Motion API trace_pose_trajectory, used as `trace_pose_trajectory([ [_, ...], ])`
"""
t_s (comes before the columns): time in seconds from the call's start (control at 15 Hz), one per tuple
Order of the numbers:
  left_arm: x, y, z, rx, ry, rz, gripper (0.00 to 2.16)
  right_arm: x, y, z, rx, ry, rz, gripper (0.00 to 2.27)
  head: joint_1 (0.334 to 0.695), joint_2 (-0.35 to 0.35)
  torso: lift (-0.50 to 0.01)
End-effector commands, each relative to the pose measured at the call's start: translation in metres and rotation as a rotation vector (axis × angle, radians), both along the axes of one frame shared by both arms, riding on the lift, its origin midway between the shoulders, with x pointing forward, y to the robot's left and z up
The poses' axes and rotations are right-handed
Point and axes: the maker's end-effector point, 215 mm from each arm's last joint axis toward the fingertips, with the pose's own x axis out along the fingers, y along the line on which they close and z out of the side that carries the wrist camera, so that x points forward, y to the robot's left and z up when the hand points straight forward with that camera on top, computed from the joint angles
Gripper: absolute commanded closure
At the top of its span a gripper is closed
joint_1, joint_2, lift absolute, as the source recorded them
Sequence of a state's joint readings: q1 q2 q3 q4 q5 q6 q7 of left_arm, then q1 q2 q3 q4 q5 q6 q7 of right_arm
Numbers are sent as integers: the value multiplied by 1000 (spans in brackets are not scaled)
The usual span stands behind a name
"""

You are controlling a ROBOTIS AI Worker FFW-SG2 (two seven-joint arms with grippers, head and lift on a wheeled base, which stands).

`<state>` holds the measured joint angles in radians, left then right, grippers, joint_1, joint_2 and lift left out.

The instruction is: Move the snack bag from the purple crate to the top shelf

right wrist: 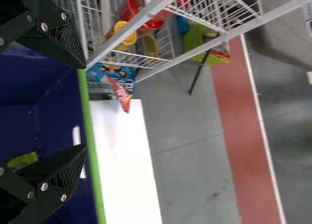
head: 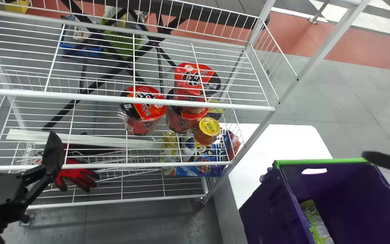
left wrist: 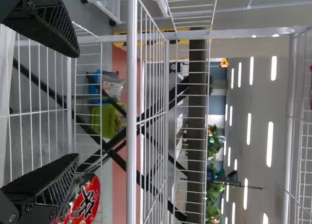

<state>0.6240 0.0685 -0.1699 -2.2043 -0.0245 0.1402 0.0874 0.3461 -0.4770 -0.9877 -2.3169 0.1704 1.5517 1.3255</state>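
Shelving (head: 127,98) of white wire, seen obliquely from above, with a purple crate (head: 266,217) at its right on a white table (head: 283,142). The snack bag (head: 317,223), a green packet, lies inside the crate, low down and beside the wall nearer the shelving. The right gripper (head: 388,162) is above the crate, near its green rim (head: 323,162); its two black fingers stand wide apart with nothing between them, the bag lying deeper in the crate and untouched. The left gripper (head: 20,135) is parked before the left part of the shelving, its fingers likewise spread and holding nothing. Below the wires of the upper shelf are red noodle cups: one (head: 144,112) stands singly, and at its right another (head: 196,81) sits on top of a further cup (head: 181,120). A yellow-lidded jar (head: 207,130) is just in front of the stacked pair. Lower still, a blue box (head: 198,166) is seen through the wires at the right, and a red-and-black work glove (head: 76,174) at the left, near the left gripper. Beyond the shelving are a green basket (head: 122,44) and black crossed legs (head: 141,47).
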Motion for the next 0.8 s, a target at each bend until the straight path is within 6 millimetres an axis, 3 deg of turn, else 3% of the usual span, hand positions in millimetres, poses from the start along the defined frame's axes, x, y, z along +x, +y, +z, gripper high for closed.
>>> trace_pose_trajectory([
  [0.0, -1, -7, -5, -5, 9, -13, 83, -23, -30, -27, 9, 111, -73, 289, 695, -350, -456],
  [0.2, -2, -7, -13, -2, 24, -12, 83, -59, -59, -65, 10, 261, -142, 289, 695, -350, -456],
  [0.4, -5, -7, -21, -4, 41, -12, 83, -116, -81, -116, 81, 411, -244, 289, 695, -350, -456],
  [0.6, -7, -9, -18, -9, 39, -17, 83, -156, -87, -157, 143, 531, -309, 289, 695, -350, -456],
  [0.73, -10, -10, -19, -9, 42, -22, 83, -172, -85, -175, 178, 583, -329, 289, 695, -350, -456],
])
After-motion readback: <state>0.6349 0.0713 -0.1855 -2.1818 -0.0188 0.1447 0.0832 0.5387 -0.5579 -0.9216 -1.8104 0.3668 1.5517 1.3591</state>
